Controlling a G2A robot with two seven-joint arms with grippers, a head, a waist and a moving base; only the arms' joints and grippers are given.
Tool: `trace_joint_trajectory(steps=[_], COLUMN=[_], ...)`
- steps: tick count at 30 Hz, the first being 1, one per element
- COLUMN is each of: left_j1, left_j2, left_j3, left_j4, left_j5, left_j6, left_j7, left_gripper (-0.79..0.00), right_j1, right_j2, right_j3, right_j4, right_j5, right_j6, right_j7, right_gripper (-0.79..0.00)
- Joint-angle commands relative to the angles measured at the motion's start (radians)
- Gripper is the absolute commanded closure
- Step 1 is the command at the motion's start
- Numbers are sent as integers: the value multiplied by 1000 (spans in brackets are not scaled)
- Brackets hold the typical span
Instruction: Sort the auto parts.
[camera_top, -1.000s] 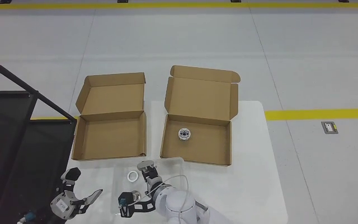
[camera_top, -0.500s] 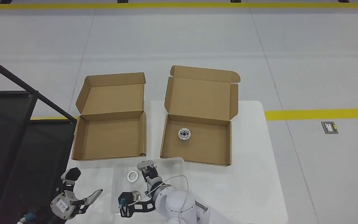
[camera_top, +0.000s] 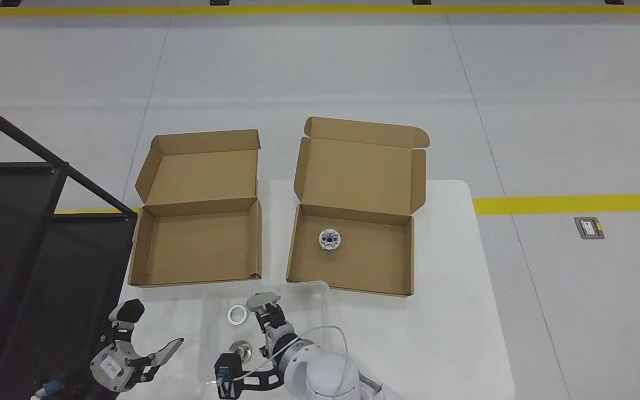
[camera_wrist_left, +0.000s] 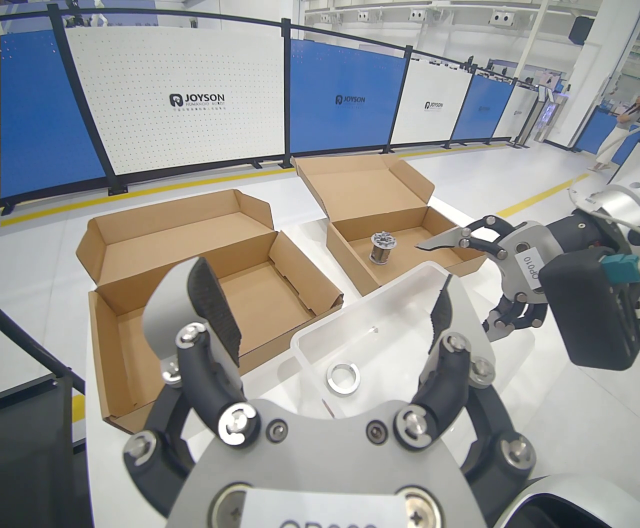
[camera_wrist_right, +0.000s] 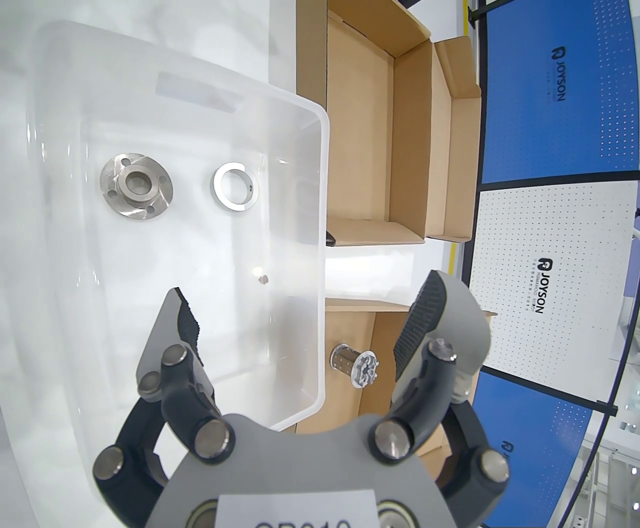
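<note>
- Right arm has drawn back toward the near table edge, uncovering a flange (camera_top: 238, 350) in the bin (camera_wrist_right: 321, 225).
- Right gripper (camera_wrist_right: 305, 325) hangs over the bin's rim, jaws spread wide, holding nothing.
- Left gripper (camera_wrist_left: 330, 310) gapes wide too, empty, near the bin.
- Ring (camera_wrist_right: 235, 186) lies beside the flange.
- Geared part (camera_top: 330, 239) stands in the right box (camera_top: 380, 258).

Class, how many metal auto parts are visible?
3: a round flanged steel hub and a plain steel ring in the clear plastic bin; a toothed steel cylinder in a brown cardboard box.
</note>
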Motion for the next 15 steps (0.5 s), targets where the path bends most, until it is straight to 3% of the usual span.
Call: trace_joint_trajectory(steps=[1,15], left_j1=[0,0], left_j2=[0,0], left_j3=[0,0], left_j4=[0,0], left_j5=[0,0], left_j6=[0,0], left_j7=[0,0], left_gripper=[-785,-785], right_j1=[-7,-50], right_j2=[0,-7], right_j3=[-9,7], right_j4=[-4,-31], right_j5=[-11,-46], right_j6=[-11,-8], right_j7=[-10,5], right_gripper=[-785,-785])
